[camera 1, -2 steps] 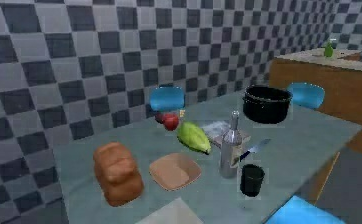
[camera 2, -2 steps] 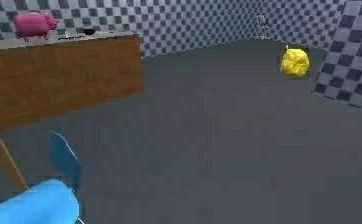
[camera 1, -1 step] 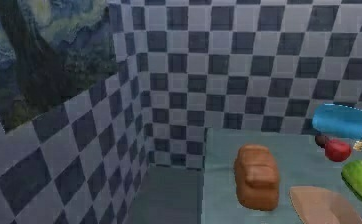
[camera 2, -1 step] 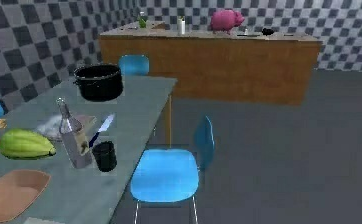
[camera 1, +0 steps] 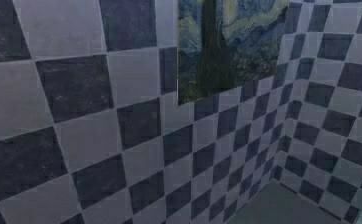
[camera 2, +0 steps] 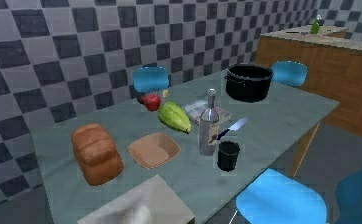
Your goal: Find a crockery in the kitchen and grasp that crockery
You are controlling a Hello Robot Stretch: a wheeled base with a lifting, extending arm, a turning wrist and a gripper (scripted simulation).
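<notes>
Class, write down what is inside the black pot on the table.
Inside the black pot, a dark inner wall shows, with nothing rising above the rim. Its near wall covers the bottom, so anything lying low inside cannot be seen.

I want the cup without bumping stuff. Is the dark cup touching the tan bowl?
Apart. In the arm side view, a strip of bare tabletop lies between the dark cup and the tan bowl.
</notes>
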